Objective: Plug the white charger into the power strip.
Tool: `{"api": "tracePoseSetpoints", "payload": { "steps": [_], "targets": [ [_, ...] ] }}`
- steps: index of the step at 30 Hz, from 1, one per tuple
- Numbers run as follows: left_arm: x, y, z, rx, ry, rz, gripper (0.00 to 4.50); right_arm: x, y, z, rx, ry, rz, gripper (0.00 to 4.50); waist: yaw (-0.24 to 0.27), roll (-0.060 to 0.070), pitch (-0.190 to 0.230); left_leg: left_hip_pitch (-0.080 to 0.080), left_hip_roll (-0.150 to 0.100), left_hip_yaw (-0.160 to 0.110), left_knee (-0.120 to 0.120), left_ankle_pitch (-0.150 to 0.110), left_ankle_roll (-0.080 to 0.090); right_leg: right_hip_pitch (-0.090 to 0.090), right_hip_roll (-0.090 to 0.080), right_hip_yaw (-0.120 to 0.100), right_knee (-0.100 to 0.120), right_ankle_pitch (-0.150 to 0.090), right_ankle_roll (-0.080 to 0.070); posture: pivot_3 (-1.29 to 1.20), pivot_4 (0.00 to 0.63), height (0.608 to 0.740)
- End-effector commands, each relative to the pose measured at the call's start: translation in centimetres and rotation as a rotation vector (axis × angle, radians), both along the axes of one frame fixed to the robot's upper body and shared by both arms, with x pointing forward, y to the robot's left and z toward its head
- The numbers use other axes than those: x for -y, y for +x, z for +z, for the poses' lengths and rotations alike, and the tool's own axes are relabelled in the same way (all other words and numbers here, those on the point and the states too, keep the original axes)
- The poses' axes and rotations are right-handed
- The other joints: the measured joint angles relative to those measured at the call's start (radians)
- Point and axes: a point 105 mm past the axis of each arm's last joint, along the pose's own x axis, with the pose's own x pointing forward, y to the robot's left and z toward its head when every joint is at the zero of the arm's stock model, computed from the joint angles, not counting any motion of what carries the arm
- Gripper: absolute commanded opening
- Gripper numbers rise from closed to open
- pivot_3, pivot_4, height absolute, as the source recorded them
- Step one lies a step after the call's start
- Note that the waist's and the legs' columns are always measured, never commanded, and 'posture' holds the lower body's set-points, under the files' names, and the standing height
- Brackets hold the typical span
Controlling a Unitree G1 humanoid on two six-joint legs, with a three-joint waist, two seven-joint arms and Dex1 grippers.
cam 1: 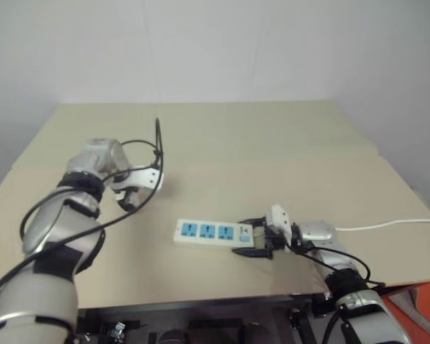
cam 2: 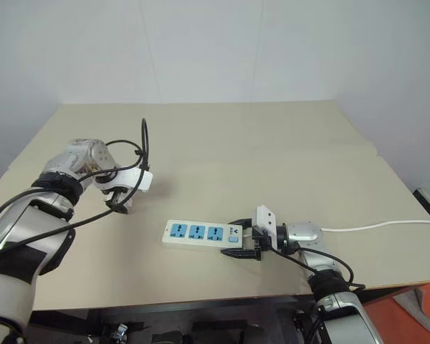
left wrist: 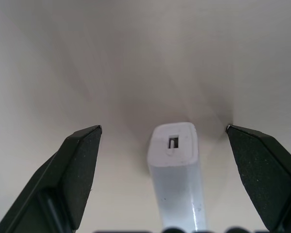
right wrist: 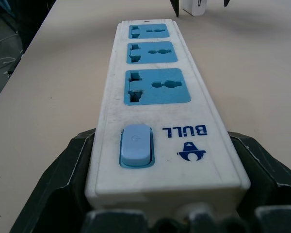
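The white charger (left wrist: 174,165) stands on the table between the spread fingers of my left gripper (left wrist: 163,128), with a gap on each side of it. That gripper (cam 1: 129,199) points down at the table's left, open. The power strip (cam 1: 208,233), a flat white bar with three blue sockets, lies near the front edge. My right gripper (cam 1: 252,236) is shut on its switch end, one black finger (right wrist: 63,179) against each long side. In the right wrist view the charger (right wrist: 194,7) shows beyond the strip's far end.
The strip's thin white cord (cam 1: 387,226) runs off to the right along the table (cam 1: 258,143). A black cable (cam 1: 158,143) loops up above my left wrist. The table's front edge is close below the strip.
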Motion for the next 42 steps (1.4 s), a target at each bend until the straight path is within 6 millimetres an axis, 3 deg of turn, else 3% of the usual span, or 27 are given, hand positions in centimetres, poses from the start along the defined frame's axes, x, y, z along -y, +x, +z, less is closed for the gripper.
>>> {"api": "tracePoseSetpoints", "payload": {
  "steps": [1,11,15,17,21,24,29,33,42],
  "targets": [
    [-0.6,-0.5,-0.6,-0.031,0.005,0.015,4.1,0.1,-0.2,-0.2,-0.014,-0.014,0.004,3.42,0.0,0.0,0.0,0.0,0.0,0.0,0.0,0.0,0.0,0.0,0.0,0.0,0.0,0.0,0.0,0.0,0.15,0.74],
    [-0.7,-1.0,-1.3,-0.068,-0.009,0.012,1.04,0.3,-0.1,-0.2,-0.011,-0.024,0.001,3.42,0.006,0.0,0.0,0.001,0.0,0.0,0.002,0.0,0.0,0.001,0.0,0.0,0.0,0.0,0.0,0.0,0.15,0.74],
    [-0.4,-1.0,-0.8,-0.052,-0.043,-0.016,1.03,0.3,0.0,-0.2,-0.011,-0.023,-0.001,3.42,0.006,0.0,0.0,0.001,0.0,0.0,0.002,0.0,0.0,0.001,0.0,0.0,0.0,0.0,0.0,0.0,0.15,0.74],
    [0.7,-0.6,0.8,-0.008,-0.133,-0.042,1.03,0.2,-0.1,-0.2,-0.013,-0.024,0.0,3.42,0.006,0.0,0.0,0.001,0.0,0.0,0.002,0.0,0.0,0.001,0.0,0.0,0.0,0.0,0.0,0.0,0.15,0.74],
    [4.3,-0.3,5.3,0.065,-0.387,-0.134,1.03,0.0,-0.1,-0.2,-0.013,-0.014,0.002,3.42,0.005,0.0,0.0,-0.001,0.0,-0.002,0.003,0.0,0.0,0.0,0.0,-0.001,0.0,0.0,0.0,0.0,0.15,0.74],
    [8.2,-0.9,8.4,0.069,-0.655,-0.216,1.03,-0.4,-0.2,-0.2,-0.017,0.0,0.008,3.42,0.005,0.0,0.0,-0.002,0.0,-0.004,0.003,0.0,0.0,0.0,0.0,-0.001,0.0,0.0,0.0,0.0,0.15,0.74],
    [12.6,-2.9,10.7,0.071,-0.995,-0.382,1.03,-1.1,-1.0,-1.0,-0.04,-0.021,0.064,3.42,-0.007,0.0,0.0,-0.001,0.001,-0.005,0.003,0.0,0.0,0.0,0.0,-0.001,0.001,0.0,0.0,0.0,0.15,0.74],
    [14.9,-6.2,10.3,0.0,-1.241,-0.525,1.03,-1.5,-0.9,-1.1,-0.05,-0.03,0.096,3.42,-0.009,0.001,0.0,0.001,0.003,-0.005,0.003,0.0,0.0,0.001,0.001,0.001,0.001,0.0,0.0,0.0,0.15,0.74],
    [15.5,-9.8,7.4,-0.153,-1.369,-0.483,1.03,-1.3,-0.4,-1.4,-0.061,-0.057,0.112,3.42,-0.01,0.001,-0.001,0.004,0.004,-0.004,0.003,0.0,-0.001,0.003,0.003,0.004,0.001,0.0,-0.001,0.0,0.15,0.74]
  ]
}}
